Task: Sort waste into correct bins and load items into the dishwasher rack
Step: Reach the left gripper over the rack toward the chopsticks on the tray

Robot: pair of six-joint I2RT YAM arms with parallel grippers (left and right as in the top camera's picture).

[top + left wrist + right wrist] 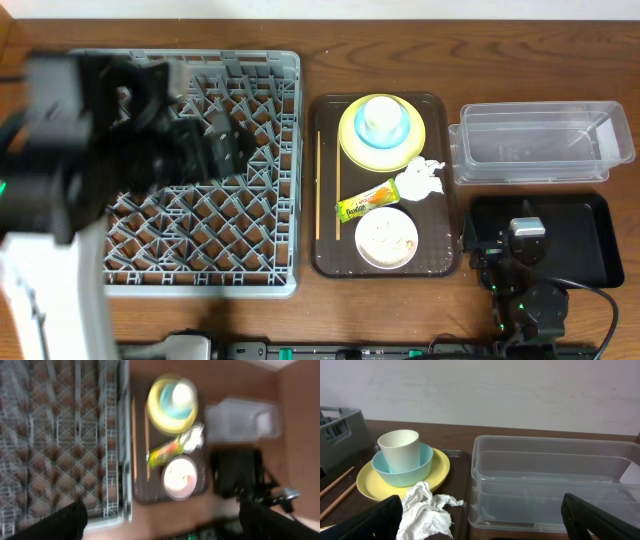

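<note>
The grey dishwasher rack (200, 240) lies at the left. My left gripper (225, 145) hovers high over it, blurred; in its wrist view the fingers (162, 520) are wide open and empty. On the brown tray sit a yellow plate (350, 145) with a light blue bowl (398, 135) and a pale cup (379, 115), a crumpled white tissue (422, 180), a yellow-green wrapper (366, 200), a white bowl (386, 238) with rice-like scraps, and chopsticks (318, 185). My right gripper (527, 240) is open and empty over the black tray (590, 250), facing the tissue (427, 510) and clear tub (555, 485).
The dark brown serving tray (325, 255) lies between the rack and the bins. The clear tub (540, 145) stands behind the black tray at the right. The right arm's base and cables (530, 310) are at the table's front edge.
</note>
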